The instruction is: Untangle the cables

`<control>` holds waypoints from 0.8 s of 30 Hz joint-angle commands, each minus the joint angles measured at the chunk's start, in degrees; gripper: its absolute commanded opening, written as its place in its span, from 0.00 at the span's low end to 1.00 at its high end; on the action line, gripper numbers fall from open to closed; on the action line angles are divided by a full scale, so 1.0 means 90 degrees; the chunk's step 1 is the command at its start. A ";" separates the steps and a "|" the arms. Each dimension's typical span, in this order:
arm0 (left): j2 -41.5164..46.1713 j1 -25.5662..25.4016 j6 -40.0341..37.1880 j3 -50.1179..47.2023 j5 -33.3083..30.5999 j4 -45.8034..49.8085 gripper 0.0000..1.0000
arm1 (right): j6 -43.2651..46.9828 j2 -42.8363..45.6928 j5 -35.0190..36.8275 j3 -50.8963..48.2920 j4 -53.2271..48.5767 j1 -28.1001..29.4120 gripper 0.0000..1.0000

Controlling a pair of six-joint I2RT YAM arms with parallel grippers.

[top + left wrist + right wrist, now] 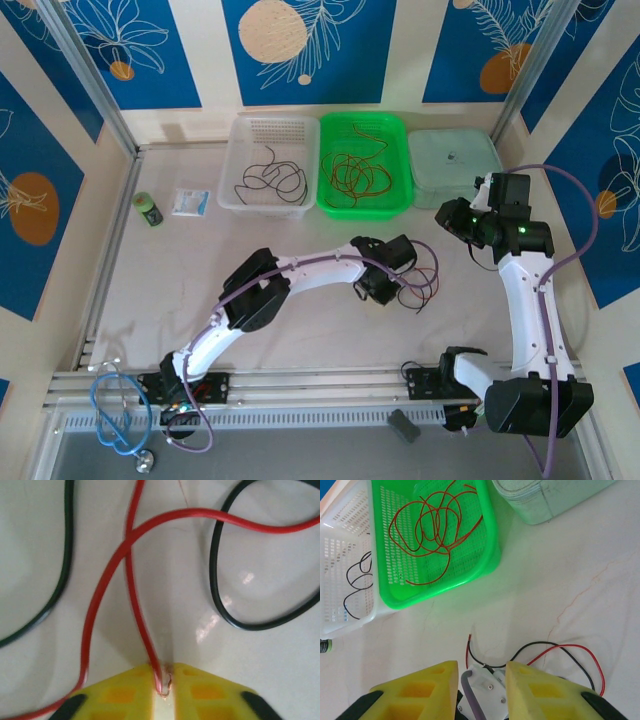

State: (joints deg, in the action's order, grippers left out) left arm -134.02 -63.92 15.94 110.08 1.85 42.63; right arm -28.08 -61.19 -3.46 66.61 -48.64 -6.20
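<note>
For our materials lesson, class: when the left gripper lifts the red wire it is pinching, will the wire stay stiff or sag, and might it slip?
Probably sags: the red wire lies in loose bends on the table. Likely light, being so thin. It may slip, since the left gripper pinches just its tip, and a crossing red strand could drag.

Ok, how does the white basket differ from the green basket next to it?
The white basket sits left of the green basket in the top view. The white basket holds black wires, loosely spread; the green basket holds red wires, a denser tangle. Both are perforated plastic baskets, set side by side.
</note>
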 commanded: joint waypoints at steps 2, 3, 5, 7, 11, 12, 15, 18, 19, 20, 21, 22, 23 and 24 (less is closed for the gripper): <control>0.0054 -0.0046 0.0052 -0.0224 -0.0009 -0.0265 0.00 | -0.0007 0.0128 -0.0191 -0.0008 -0.0080 -0.0054 0.31; 0.0171 -0.0045 0.0069 -0.0288 -0.0045 -0.0297 0.00 | -0.0006 0.0147 -0.0191 -0.0025 -0.0084 -0.0063 0.31; 0.0413 -0.0040 0.0057 -0.0355 -0.0192 -0.0268 0.00 | 0.0009 0.0177 -0.0225 -0.0080 -0.0093 -0.0091 0.31; 0.0674 -0.0042 0.0035 -0.0340 -0.0401 -0.0122 0.00 | 0.0023 0.0197 -0.0257 -0.0152 -0.0106 -0.0123 0.30; 0.1264 -0.0027 -0.0117 -0.0142 -0.0946 0.0435 0.00 | 0.0076 0.0236 -0.0346 -0.0343 -0.0096 -0.0179 0.31; 0.1414 -0.0032 -0.0163 -0.0073 -0.1085 0.0600 0.00 | 0.0117 0.0244 -0.0399 -0.0391 -0.0096 -0.0181 0.31; 0.1824 -0.0020 -0.0305 0.0075 -0.1492 0.1072 0.00 | 0.0263 0.0260 -0.0627 -0.0546 -0.0064 -0.0171 0.31; 0.2183 0.0012 -0.0393 0.0141 -0.1858 0.1466 0.00 | 0.0393 0.0265 -0.0920 -0.0720 0.0017 -0.0045 0.31; 0.2287 0.0022 -0.0414 0.0151 -0.1963 0.1557 0.00 | 0.0409 0.0251 -0.0952 -0.0780 0.0047 0.0043 0.31; 0.2376 0.0032 -0.0446 0.0168 -0.2044 0.1666 0.00 | 0.0422 0.0230 -0.0969 -0.0848 0.0085 0.0170 0.31; 0.2485 0.0032 -0.0482 0.0188 -0.2143 0.1773 0.00 | 0.0433 0.0194 -0.0990 -0.0917 0.0148 0.0320 0.32; 0.2557 0.0040 -0.0513 0.0209 -0.2236 0.1846 0.00 | 0.0420 0.0153 -0.1014 -0.0975 0.0217 0.0470 0.32; 0.2629 0.0042 -0.0546 0.0226 -0.2354 0.1932 0.00 | 0.0379 0.0074 -0.1012 -0.1034 0.0295 0.0660 0.32; 0.2719 0.0051 -0.0571 0.0237 -0.2447 0.1996 0.00 | 0.0307 -0.0014 -0.1020 -0.1085 0.0393 0.0859 0.32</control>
State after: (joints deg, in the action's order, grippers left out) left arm -111.48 -63.96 12.71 111.09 -15.31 55.00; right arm -25.69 -60.12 -9.78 58.22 -47.11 -1.87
